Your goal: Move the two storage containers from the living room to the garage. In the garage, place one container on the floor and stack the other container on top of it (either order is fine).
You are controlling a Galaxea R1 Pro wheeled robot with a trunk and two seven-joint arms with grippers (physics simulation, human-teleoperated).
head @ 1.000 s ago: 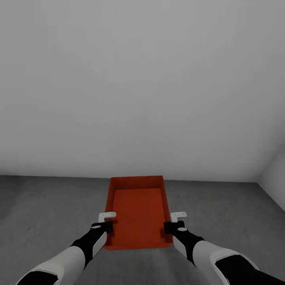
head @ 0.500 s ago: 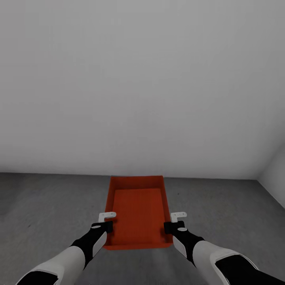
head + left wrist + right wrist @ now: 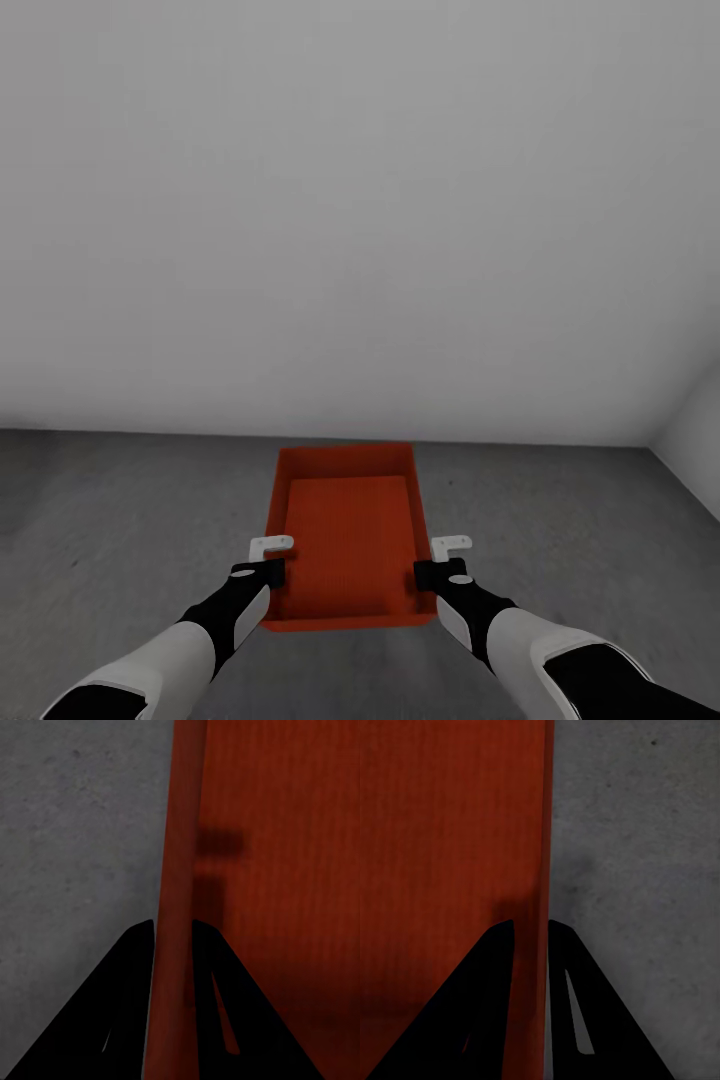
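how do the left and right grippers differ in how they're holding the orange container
The left gripper pinches the storage container's left long wall; the right gripper pinches its right long wall. Each wrist view shows one dark finger inside the box, one outside over the grey floor. Both are shut on the wall, near the robot's end.

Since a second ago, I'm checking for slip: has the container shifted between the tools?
No. The container sits the same against both tools' fingers; only the wall-floor line behind has risen slightly.
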